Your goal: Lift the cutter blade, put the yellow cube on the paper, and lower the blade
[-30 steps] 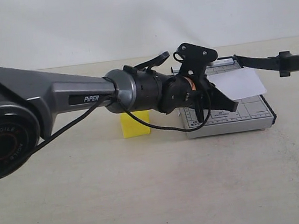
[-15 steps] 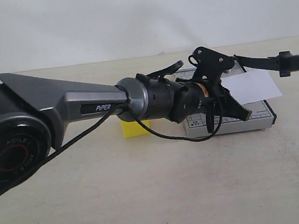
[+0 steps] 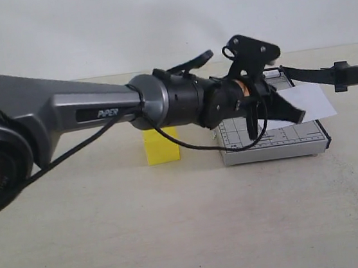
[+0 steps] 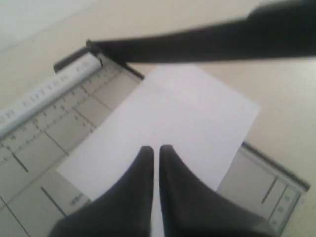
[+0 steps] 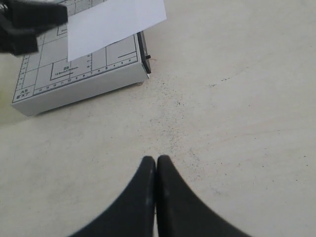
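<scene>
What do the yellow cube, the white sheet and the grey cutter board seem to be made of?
Yellow cube: likely foam or matte plastic; flat even colour, no glare. White sheet: thin paper, matte, its edge jutting past the board. Cutter board: smooth pale-grey plastic or coated metal, printed with a black grid; which one is unclear.

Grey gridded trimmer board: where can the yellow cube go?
The white paper sheet is bare, bordered by the raised black cutter blade and the ruler side of the grey gridded board. The left end effector crowds it from above; the tabletop in front is open.
</scene>
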You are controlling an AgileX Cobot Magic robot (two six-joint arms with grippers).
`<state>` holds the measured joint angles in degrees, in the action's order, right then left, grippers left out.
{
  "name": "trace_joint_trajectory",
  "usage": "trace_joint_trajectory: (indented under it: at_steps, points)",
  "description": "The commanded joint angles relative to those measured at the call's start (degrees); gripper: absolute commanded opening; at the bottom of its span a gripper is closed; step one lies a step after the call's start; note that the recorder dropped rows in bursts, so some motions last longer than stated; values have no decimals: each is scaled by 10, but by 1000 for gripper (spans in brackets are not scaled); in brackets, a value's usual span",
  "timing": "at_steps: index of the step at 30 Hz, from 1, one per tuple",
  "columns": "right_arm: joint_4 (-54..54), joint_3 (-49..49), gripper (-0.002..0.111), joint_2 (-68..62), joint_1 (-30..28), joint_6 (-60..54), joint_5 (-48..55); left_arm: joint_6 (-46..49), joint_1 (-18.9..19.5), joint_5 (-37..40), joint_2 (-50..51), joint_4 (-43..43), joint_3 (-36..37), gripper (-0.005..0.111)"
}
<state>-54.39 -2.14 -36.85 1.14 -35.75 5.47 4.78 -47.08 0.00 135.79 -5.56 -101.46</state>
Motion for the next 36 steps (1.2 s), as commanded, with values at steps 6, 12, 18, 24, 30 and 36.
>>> trace_joint_trajectory:
  at_steps: [6,12,18,24,30,36]
  points:
    - [0,-3,0,2,1,-1,-1,-3,0,-83,-65,-158,86,5]
    - [0,-3,0,2,1,-1,-1,168,-8,-293,-158,-435,290,5]
    - [0,-3,0,2,1,-1,-1,324,-49,-434,-259,-625,452,5]
    - [0,-3,0,2,1,-1,-1,449,-62,-437,-276,-782,482,5]
    - [0,-3,0,2,1,-1,-1,486,-62,-495,-276,-842,482,5]
    - [0,-3,0,2,1,-1,-1,463,-61,-401,-274,-710,482,29]
